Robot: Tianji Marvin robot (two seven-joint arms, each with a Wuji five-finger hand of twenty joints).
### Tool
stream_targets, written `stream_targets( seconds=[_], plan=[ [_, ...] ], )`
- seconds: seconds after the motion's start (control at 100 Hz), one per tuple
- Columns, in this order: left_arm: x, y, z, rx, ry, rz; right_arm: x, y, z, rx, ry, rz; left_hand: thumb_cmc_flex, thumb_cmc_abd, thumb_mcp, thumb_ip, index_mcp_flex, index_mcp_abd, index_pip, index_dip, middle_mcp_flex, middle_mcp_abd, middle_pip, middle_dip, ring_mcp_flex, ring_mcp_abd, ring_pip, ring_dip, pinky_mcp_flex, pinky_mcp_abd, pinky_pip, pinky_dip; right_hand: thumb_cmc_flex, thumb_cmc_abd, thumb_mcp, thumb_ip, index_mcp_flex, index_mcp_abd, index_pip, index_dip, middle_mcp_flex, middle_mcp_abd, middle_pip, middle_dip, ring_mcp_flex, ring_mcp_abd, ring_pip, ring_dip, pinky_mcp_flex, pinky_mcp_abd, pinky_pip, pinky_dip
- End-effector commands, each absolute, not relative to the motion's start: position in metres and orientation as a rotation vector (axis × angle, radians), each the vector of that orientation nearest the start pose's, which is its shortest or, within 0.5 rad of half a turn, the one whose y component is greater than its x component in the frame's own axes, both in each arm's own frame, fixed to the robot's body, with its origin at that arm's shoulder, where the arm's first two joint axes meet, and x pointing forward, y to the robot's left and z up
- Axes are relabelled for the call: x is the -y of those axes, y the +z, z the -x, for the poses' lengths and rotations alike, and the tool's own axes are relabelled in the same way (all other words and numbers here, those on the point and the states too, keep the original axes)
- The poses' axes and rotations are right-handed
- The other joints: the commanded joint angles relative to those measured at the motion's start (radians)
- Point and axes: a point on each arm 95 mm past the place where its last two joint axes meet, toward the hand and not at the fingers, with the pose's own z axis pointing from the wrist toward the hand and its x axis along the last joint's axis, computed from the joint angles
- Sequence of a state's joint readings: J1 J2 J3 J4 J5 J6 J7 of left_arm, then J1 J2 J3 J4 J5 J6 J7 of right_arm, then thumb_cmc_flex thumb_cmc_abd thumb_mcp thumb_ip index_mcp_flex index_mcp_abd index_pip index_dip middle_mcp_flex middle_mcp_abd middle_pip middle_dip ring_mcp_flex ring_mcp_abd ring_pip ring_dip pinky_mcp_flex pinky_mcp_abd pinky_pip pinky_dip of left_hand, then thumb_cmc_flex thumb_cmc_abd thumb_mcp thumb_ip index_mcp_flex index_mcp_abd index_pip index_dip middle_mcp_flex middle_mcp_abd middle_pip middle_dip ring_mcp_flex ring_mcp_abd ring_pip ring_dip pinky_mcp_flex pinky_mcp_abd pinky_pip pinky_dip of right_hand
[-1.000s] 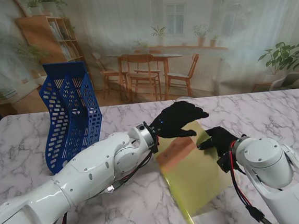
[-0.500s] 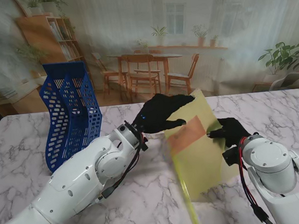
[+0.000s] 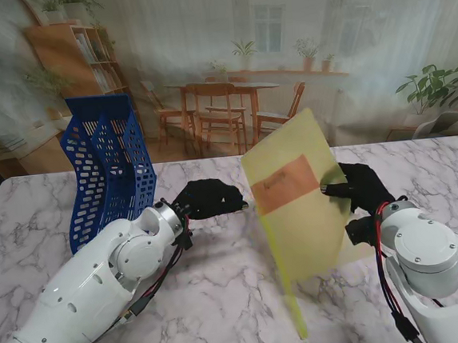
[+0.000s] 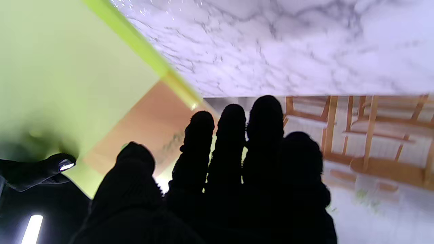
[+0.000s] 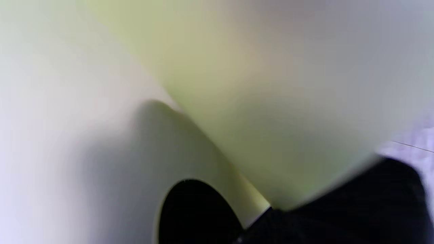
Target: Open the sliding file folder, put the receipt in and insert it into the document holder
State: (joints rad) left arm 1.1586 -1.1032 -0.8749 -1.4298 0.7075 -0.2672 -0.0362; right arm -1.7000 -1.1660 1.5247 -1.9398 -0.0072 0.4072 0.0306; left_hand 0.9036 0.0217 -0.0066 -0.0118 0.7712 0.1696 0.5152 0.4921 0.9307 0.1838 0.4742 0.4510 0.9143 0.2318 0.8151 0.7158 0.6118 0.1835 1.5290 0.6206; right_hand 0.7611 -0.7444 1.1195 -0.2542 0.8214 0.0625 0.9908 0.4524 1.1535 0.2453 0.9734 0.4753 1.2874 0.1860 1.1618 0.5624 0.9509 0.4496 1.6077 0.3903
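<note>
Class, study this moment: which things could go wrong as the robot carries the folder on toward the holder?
1. Only the right hand pinches the yellow folder at one edge; held up off the table, it could swing or slip.
2. The blue document holder leans and looks light; a hard insertion might tip it.

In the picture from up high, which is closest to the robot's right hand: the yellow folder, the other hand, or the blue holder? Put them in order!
From the right hand:
1. Yellow folder, held by it, standing up in the middle.
2. Left hand, just left of the folder.
3. Blue holder, far left.
</note>
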Motion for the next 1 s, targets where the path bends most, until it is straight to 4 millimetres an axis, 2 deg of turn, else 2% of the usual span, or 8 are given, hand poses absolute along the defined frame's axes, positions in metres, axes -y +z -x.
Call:
stream_targets(
  seconds=[0.0, 0.14, 0.25, 0.31, 0.43, 0.73, 0.86, 0.99],
  plan=[
    [0.087, -0.288, -0.458, -1.828, -1.823, 1.052, 0.055, -0.232, -0.381, 0.586, -2.145, 2.517, -0.058, 0.082, -0.029, -0.017, 0.031, 0.035, -0.005, -0.022, 0.003, 0.031, -0.057, -0.034, -0.027, 0.139, -0.032, -0.027, 0.004, -0.022, 0.051, -0.009, 0.066, 0.028, 0.062, 0.003, 0.058, -0.192, 0.103, 0.052, 0.042, -0.008, 0.018, 0.018, 0.021, -0.044, 0.054, 0.011, 0.023, -0.008, 0.047, -0.011],
    [0.082, -0.294, -0.457, -1.953, -1.787, 1.192, 0.054, -0.229, -0.378, 0.58, -2.16, 2.496, -0.24, 0.116, -0.037, -0.027, -0.034, 0.062, -0.183, -0.096, -0.15, 0.064, -0.213, -0.132, -0.162, 0.165, -0.206, -0.131, -0.133, 0.036, -0.151, -0.02, 0.066, 0.028, 0.062, 0.003, 0.058, -0.187, 0.102, 0.051, 0.043, -0.008, 0.015, 0.022, 0.022, -0.044, 0.053, 0.012, 0.022, -0.007, 0.046, -0.011],
    [0.082, -0.3, -0.458, -2.023, -1.761, 1.317, 0.053, -0.228, -0.377, 0.568, -2.155, 2.488, -0.395, 0.049, -0.038, -0.029, -0.315, 0.105, -0.408, -0.187, -0.392, 0.104, -0.348, -0.214, -0.351, 0.155, -0.375, -0.22, -0.267, 0.017, -0.348, -0.067, 0.066, 0.03, 0.062, 0.003, 0.058, -0.186, 0.102, 0.051, 0.042, -0.009, 0.013, 0.022, 0.021, -0.043, 0.051, 0.012, 0.02, -0.006, 0.044, -0.012],
    [0.083, -0.304, -0.459, -2.049, -1.749, 1.383, 0.053, -0.228, -0.376, 0.562, -2.151, 2.484, -0.451, 0.022, -0.038, -0.029, -0.445, 0.092, -0.47, -0.215, -0.512, 0.111, -0.407, -0.25, -0.434, 0.151, -0.43, -0.251, -0.329, 0.004, -0.435, -0.095, 0.066, 0.032, 0.061, 0.003, 0.057, -0.185, 0.102, 0.051, 0.04, -0.008, 0.011, 0.022, 0.021, -0.043, 0.049, 0.012, 0.018, -0.005, 0.042, -0.013],
    [0.088, -0.312, -0.462, -2.077, -1.75, 1.486, 0.051, -0.227, -0.376, 0.56, -2.147, 2.476, -0.505, 0.003, -0.038, -0.029, -0.569, 0.035, -0.512, -0.231, -0.666, 0.097, -0.476, -0.284, -0.561, 0.145, -0.498, -0.286, -0.411, -0.024, -0.536, -0.132, 0.066, 0.034, 0.06, 0.003, 0.057, -0.185, 0.102, 0.05, 0.04, -0.01, 0.01, 0.025, 0.021, -0.042, 0.048, 0.012, 0.018, -0.004, 0.041, -0.013],
    [0.104, -0.322, -0.466, -2.118, -1.769, 1.599, 0.046, -0.228, -0.374, 0.553, -2.117, 2.457, -0.525, -0.032, -0.034, -0.028, -0.592, 0.067, -0.49, -0.203, -0.699, 0.085, -0.475, -0.292, -0.579, 0.143, -0.508, -0.302, -0.415, -0.037, -0.577, -0.148, 0.067, 0.036, 0.06, 0.003, 0.058, -0.185, 0.101, 0.05, 0.04, -0.01, 0.005, 0.029, 0.021, -0.04, 0.041, 0.011, 0.016, -0.002, 0.038, -0.014],
    [0.11, -0.324, -0.467, -2.121, -1.789, 1.617, 0.045, -0.228, -0.373, 0.545, -2.108, 2.451, -0.515, -0.042, -0.033, -0.029, -0.577, -0.017, -0.451, -0.151, -0.663, 0.034, -0.459, -0.266, -0.574, 0.109, -0.511, -0.306, -0.423, -0.04, -0.58, -0.147, 0.067, 0.033, 0.059, 0.003, 0.059, -0.185, 0.1, 0.049, 0.04, -0.01, 0.004, 0.031, 0.021, -0.039, 0.04, 0.011, 0.015, -0.001, 0.036, -0.014],
    [0.117, -0.324, -0.469, -2.101, -1.841, 1.639, 0.044, -0.229, -0.373, 0.532, -2.106, 2.442, -0.492, -0.059, -0.029, -0.028, -0.551, -0.095, -0.439, -0.128, -0.644, 0.019, -0.45, -0.247, -0.553, 0.088, -0.51, -0.304, -0.425, -0.038, -0.579, -0.143, 0.066, 0.034, 0.059, 0.003, 0.061, -0.185, 0.098, 0.048, 0.04, -0.01, 0.003, 0.032, 0.021, -0.039, 0.039, 0.012, 0.014, 0.0, 0.036, -0.013]
  ],
)
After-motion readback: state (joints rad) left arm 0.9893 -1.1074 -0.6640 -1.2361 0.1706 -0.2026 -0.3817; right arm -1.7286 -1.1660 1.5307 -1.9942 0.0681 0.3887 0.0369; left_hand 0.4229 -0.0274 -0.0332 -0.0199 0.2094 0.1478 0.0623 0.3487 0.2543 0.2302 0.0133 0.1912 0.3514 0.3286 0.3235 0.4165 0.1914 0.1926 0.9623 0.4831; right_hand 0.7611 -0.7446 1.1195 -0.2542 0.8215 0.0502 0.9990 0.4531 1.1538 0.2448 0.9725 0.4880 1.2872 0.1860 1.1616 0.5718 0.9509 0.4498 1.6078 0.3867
